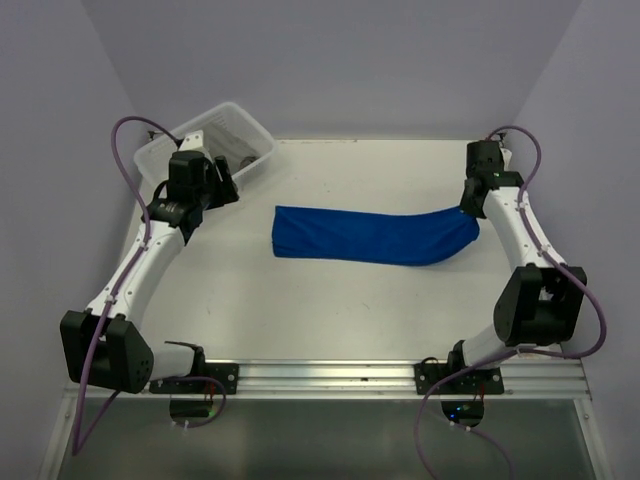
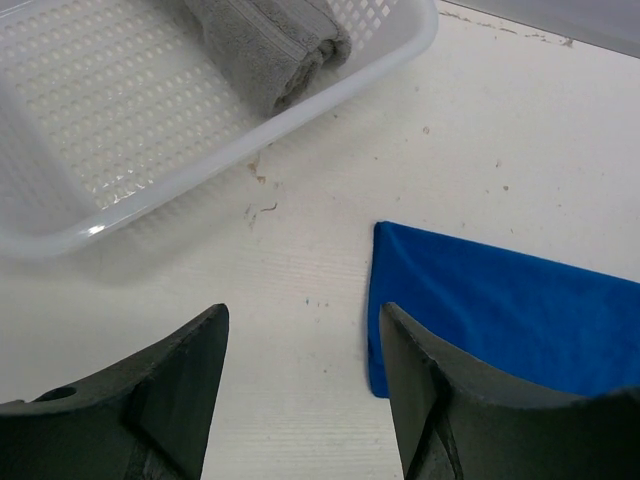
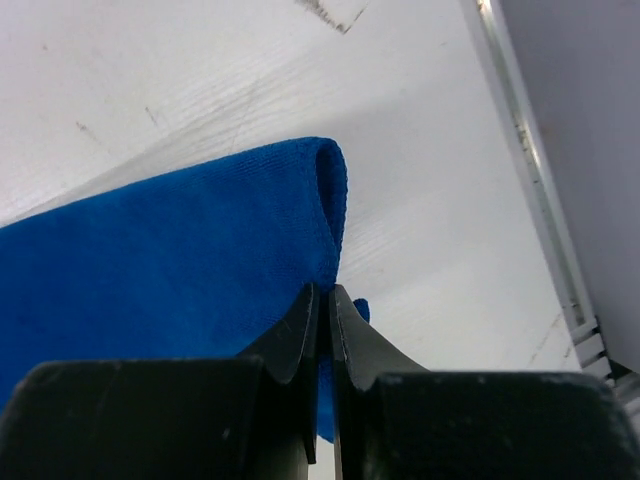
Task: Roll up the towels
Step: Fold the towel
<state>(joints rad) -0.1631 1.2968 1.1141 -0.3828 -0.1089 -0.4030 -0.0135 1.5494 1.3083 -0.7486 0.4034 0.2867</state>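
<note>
The bright royal blue cloth towel (image 1: 375, 235) lies folded into a long strip across the middle of the white worktop (image 1: 330, 310). At its right end, near the worktop's right edge, the right jaws are pinched tight on its folded edge. The left jaws stand wide and empty above the worktop by the strip's left end. At the far left corner, the translucent white perforated plastic basket (image 2: 250, 150) holds the rolled plain grey cloth towel (image 2: 270, 45).

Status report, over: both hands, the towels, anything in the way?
Right hand shut on blue towel, right end. Left hand open, empty, near its left end. Grey towel rolled, in basket. Nothing in the way.
</note>
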